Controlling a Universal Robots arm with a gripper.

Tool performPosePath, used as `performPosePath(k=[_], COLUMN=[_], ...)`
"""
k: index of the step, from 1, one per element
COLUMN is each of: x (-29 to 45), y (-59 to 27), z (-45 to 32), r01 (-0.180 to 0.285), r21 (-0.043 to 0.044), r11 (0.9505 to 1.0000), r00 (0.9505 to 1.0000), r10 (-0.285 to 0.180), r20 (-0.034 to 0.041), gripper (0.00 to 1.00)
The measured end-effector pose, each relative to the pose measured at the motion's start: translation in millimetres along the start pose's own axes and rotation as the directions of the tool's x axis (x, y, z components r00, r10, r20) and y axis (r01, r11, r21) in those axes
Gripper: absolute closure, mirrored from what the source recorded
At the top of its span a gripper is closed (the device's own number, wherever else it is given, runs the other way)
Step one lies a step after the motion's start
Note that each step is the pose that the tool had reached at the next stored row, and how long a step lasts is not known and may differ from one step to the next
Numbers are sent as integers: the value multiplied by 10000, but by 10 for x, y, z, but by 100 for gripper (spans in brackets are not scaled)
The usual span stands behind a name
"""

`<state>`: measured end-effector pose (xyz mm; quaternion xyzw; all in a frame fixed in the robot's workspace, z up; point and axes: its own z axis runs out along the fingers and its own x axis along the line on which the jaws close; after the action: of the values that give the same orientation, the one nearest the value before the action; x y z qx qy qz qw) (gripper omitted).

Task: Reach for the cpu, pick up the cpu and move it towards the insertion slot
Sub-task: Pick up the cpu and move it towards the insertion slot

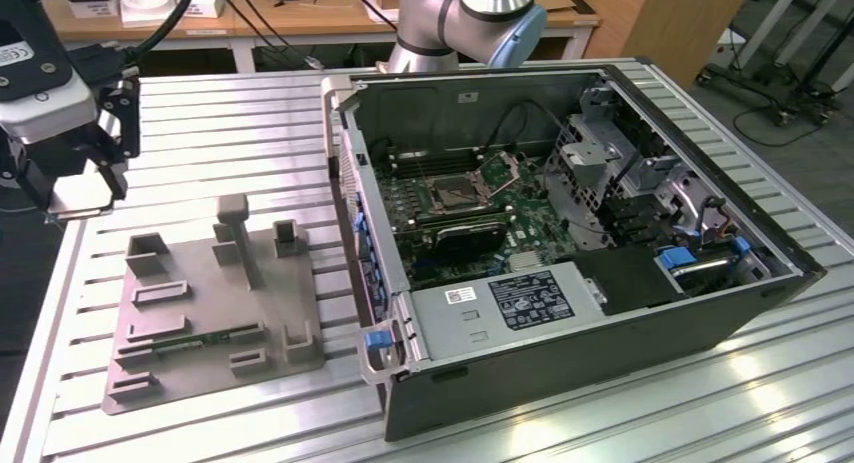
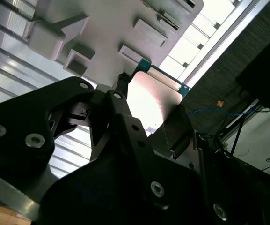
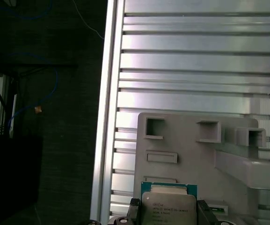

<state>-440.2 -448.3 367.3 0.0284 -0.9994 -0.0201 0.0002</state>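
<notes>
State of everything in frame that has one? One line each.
cpu: gripped, held above the table
gripper: shut on the cpu
insertion slot: cover plate swung up, centre exposed
grey tray: flat on the table
computer case: on its side, panel off, open

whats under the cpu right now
The gripper holds the cpu over the table, by the edge of the tray. The spot directly beneath is covered.
</notes>
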Motion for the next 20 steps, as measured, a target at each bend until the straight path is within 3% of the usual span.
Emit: performPosePath(k=[20], x=[0], y=[2], z=[-65], r01=[0], r21=[-6], r11=[10000], r00=[10000], r10=[0], r20=[1], gripper=[45])
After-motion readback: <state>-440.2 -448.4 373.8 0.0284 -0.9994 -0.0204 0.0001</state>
